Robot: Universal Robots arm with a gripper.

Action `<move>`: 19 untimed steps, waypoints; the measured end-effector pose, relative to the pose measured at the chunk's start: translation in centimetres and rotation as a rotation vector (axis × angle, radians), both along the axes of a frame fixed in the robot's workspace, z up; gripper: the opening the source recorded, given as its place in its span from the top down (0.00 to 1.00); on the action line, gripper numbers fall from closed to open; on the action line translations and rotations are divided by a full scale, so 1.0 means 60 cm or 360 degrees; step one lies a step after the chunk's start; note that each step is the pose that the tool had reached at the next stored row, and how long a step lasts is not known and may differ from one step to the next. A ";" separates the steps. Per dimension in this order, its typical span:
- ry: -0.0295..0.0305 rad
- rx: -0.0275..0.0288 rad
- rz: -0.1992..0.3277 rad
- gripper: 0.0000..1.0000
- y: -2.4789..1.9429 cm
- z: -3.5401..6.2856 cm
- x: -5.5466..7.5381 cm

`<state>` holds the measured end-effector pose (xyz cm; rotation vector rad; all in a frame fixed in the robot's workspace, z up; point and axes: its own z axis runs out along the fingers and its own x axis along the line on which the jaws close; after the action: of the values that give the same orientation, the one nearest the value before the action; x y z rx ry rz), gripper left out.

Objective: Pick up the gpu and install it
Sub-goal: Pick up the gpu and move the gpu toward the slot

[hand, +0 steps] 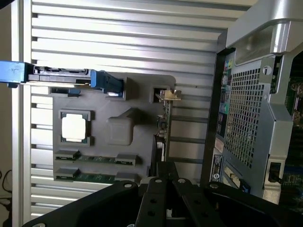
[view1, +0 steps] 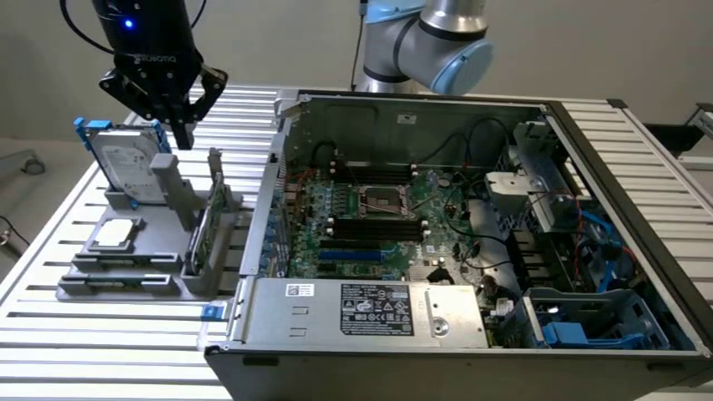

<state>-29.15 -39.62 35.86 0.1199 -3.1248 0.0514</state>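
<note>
The gpu stands on edge in a slot of the grey holder, on the side nearest the computer case; its silver bracket end points up. In the wrist view the gpu shows edge-on as a thin strip. My gripper hangs above the holder, a little up and to the exterior view's left of the card, apart from it. Its fingers are shut together with nothing between them.
The holder also carries a silver hard drive in a blue-edged frame, a square processor chip and memory sticks. The open computer case with its motherboard lies at the exterior view's right. Everything rests on a slatted metal table.
</note>
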 end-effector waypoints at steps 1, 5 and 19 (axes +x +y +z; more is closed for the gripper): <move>0.00000 0.00000 0.0000 0.88 0.0000 0.000 0.000; 0.00001 0.00000 0.0000 0.76 -0.0004 -0.004 -0.001; -0.00002 0.00001 0.0000 0.64 -0.0296 -0.046 -0.001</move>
<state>-29.24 -41.40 33.10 0.1201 -3.1249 0.0513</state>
